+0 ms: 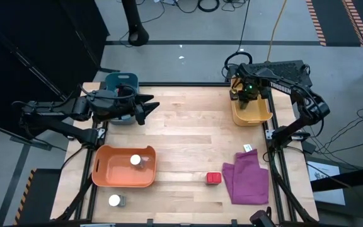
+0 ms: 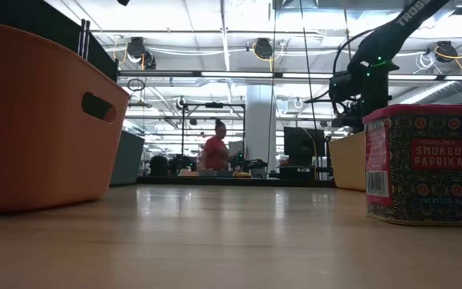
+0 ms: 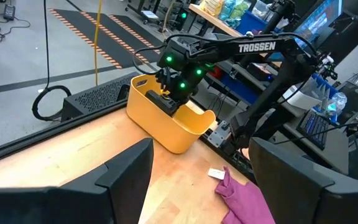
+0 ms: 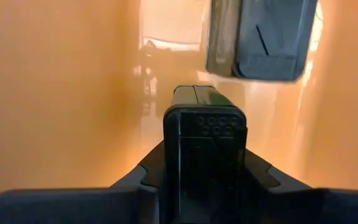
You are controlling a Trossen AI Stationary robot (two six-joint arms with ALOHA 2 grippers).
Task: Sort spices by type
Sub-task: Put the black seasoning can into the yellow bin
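Dark grey box point(image 4: 205, 149) held inside the yellow bin point(image 4: 61, 93), ready to be set down.

The box sits clamped between the right gripper point(image 4: 204, 180) jaws, its long axis running straight out from them toward the bin's floor, where a second grey box point(image 4: 263, 37) already lies just beyond. The left gripper point(image 1: 147, 107) hovers well apart, jaws spread and empty.

Colours: orange bin point(image 1: 123, 166) at tabletop's front-left, clear jar with white lid point(image 1: 135, 161) inside; second white-lidded jar point(image 1: 115, 201) at front edge; yellow bin point(image 1: 251, 111) back-right, dark grey box point(image 4: 263, 38) in it; teal bin point(image 1: 120, 81) back-left; red tin point(image 2: 423, 163), dark ornamental pattern, red lid; purple cloth point(image 1: 247, 176) front-right; light wood tabletop point(image 1: 188, 139).
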